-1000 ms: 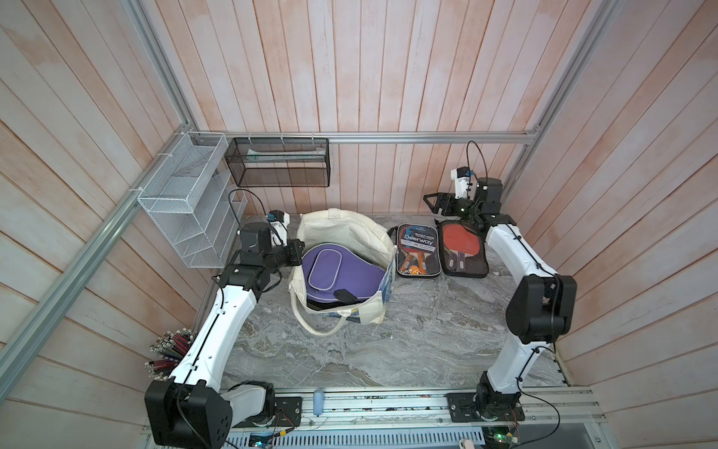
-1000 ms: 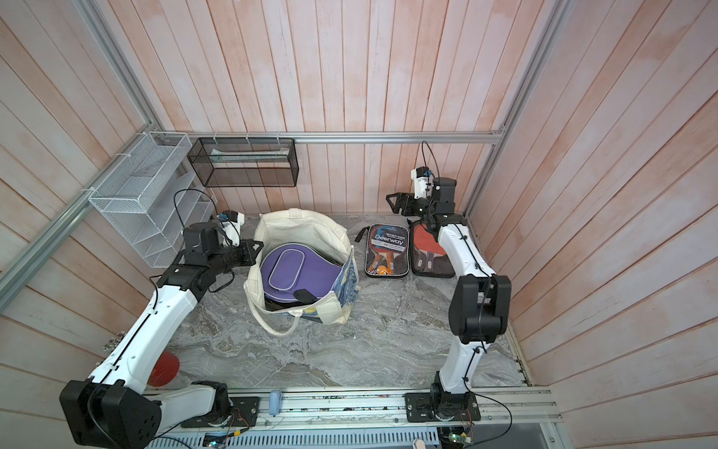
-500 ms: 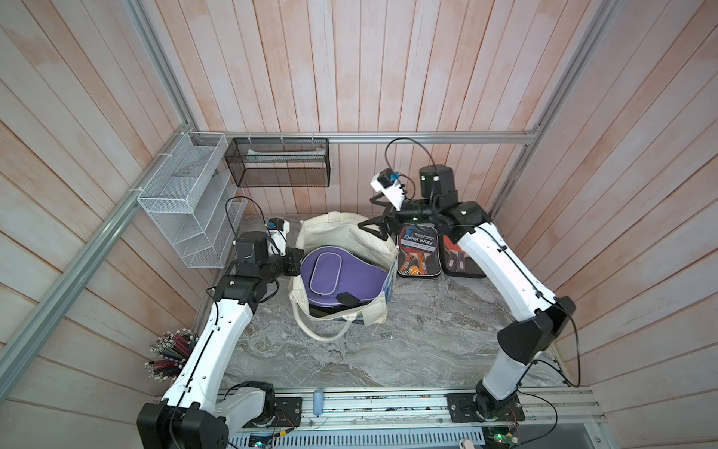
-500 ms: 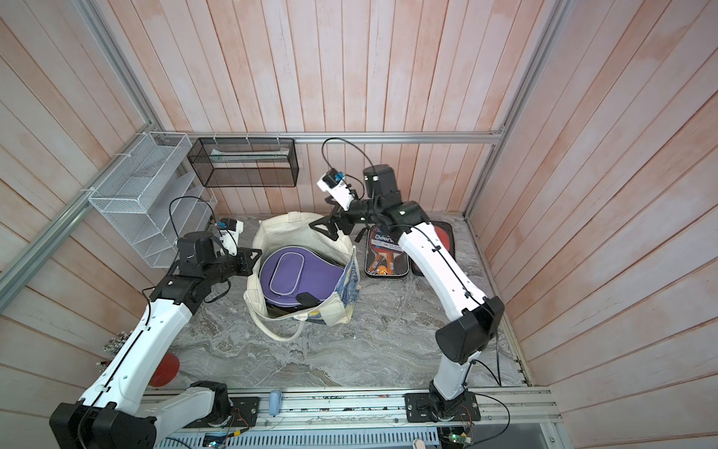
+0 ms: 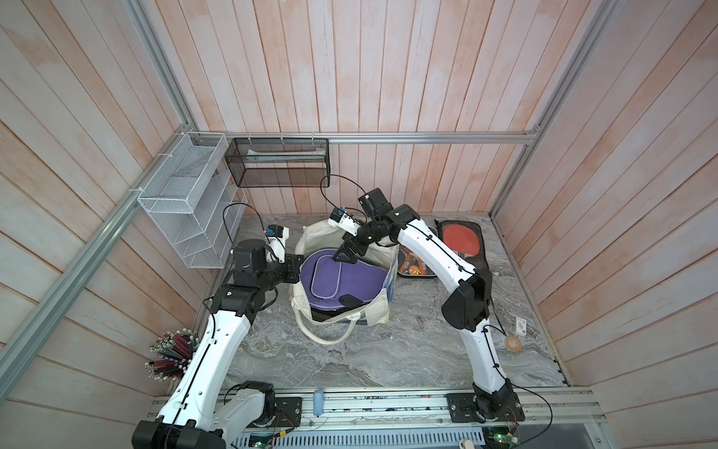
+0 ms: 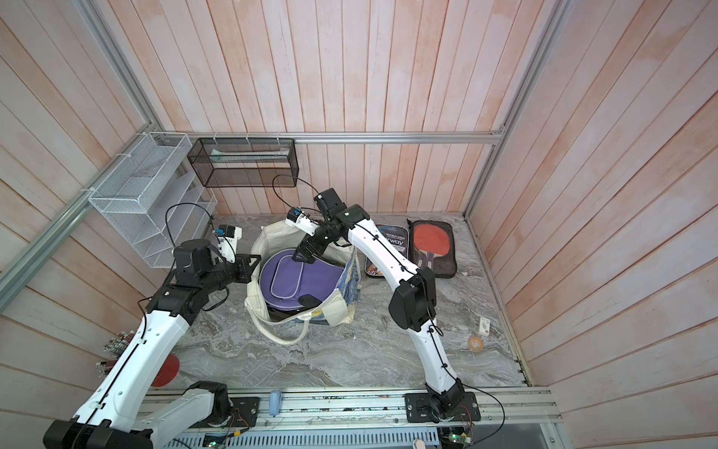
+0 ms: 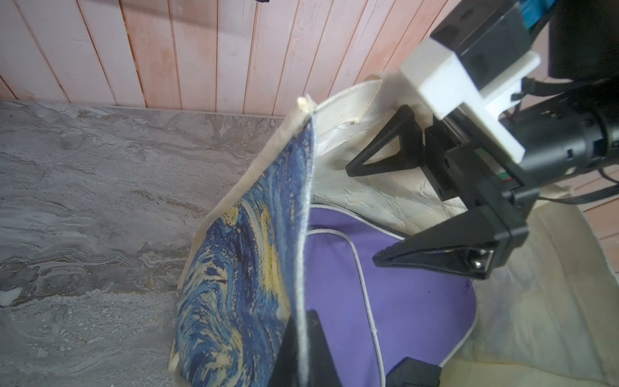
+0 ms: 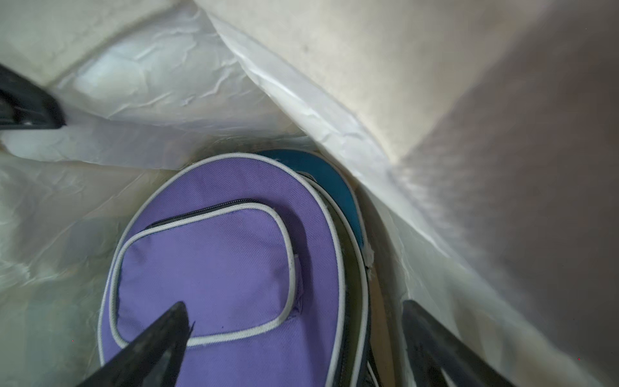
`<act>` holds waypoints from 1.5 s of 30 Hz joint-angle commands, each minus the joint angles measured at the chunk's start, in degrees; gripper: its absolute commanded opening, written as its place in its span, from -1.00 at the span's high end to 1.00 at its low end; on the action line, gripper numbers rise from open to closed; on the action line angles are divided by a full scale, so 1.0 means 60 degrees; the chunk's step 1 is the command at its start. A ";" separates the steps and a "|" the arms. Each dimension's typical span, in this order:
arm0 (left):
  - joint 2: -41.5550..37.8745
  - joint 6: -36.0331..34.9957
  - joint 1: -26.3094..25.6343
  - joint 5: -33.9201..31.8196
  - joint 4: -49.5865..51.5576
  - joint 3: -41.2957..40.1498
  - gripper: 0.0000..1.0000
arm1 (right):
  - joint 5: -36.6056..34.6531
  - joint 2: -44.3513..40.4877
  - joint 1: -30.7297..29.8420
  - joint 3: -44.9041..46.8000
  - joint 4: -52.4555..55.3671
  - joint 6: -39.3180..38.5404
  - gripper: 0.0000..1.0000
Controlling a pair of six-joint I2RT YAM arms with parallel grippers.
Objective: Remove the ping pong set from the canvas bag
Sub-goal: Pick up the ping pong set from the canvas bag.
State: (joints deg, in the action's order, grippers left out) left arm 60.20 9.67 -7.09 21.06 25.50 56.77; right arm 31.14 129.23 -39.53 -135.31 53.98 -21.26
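The canvas bag [image 5: 379, 311] [image 6: 338, 307] is stood on the marble-patterned bench [image 5: 388, 350], near the back edge and left of the middle, with its mouth open upward and one cream handle draped over the front toward the bench. Inside it, a purple zipped paddle case [image 5: 345, 276] [image 6: 299, 276] with white piping, the ping pong set, is laid flat on top of the contents; in the right wrist view a darker case edge and a blue piece are seen under it [image 8: 217, 261]. The right gripper [image 5: 344, 258] [image 6: 303, 254] is held inside the bag's mouth, at the back end of the purple case, with its jaws spread wide and nothing between them. In the right wrist view one finger is seen over the case's pocket and the other beyond the case's edge, beside the bag's pale lining [image 8: 368, 67]; whether a fingertip touches the case cannot be told. The left gripper [image 5: 295, 268] [image 6: 252, 264] is closed on the bag's left rim, and in the left wrist view the printed blue-and-yellow side [image 7: 241, 268] is seen pinched between its fingers. An open black paddle case [image 6: 447, 268] holding a red paddle [image 5: 460, 239] is laid in the back right corner of the bench, with another paddle case between it and the bag.
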 commanded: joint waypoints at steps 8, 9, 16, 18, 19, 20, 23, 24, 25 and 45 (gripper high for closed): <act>0.0022 0.0051 -0.0078 0.0709 -0.1444 -0.0006 1.00 | 0.0098 0.1029 -0.0062 -0.0131 0.0997 0.0047 -0.99; 0.0031 0.0058 -0.0080 0.0709 -0.1459 -0.0003 1.00 | 0.0164 0.1084 -0.0063 -0.0124 0.1015 0.0054 -0.99; 0.0094 0.0090 -0.0078 0.0724 -0.1534 -0.0015 1.00 | 0.1509 0.1277 -0.0077 -0.0125 0.1524 -0.0372 -0.98; 0.0101 0.0083 -0.0085 0.0709 -0.1546 -0.0001 1.00 | 0.1989 0.1214 -0.0081 -0.0118 0.1809 -0.0639 -0.97; 0.0105 0.0087 -0.0086 0.0709 -0.1556 -0.0008 1.00 | 0.2167 0.1141 -0.0077 -0.0086 0.1883 -0.0723 -0.96; 0.0130 0.0085 -0.0089 0.0709 -0.1567 -0.0008 1.00 | 0.2317 0.1079 -0.0077 -0.0054 0.1961 -0.0808 -0.95; 0.0197 0.0116 -0.0080 0.0724 -0.1648 0.0022 1.00 | 0.2776 0.0895 -0.0063 -0.0063 0.2283 -0.1101 -0.95; 0.0214 0.0123 -0.0091 0.0724 -0.1675 0.0019 1.00 | 0.2922 0.0842 -0.0069 -0.0064 0.2400 -0.1203 -0.95; 0.0220 0.0124 -0.0078 0.0738 -0.1688 0.0019 1.00 | 0.3018 0.0789 -0.0048 -0.0063 0.2516 -0.1275 -0.95; 0.0039 0.0204 -0.0086 0.0657 -0.1715 -0.0034 1.00 | 0.2824 0.0619 -0.0081 0.0375 0.2748 -0.1101 1.00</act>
State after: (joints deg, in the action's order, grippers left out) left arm 61.71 10.79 -7.31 23.77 22.74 56.14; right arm 44.93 133.62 -38.37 -134.50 63.92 -27.90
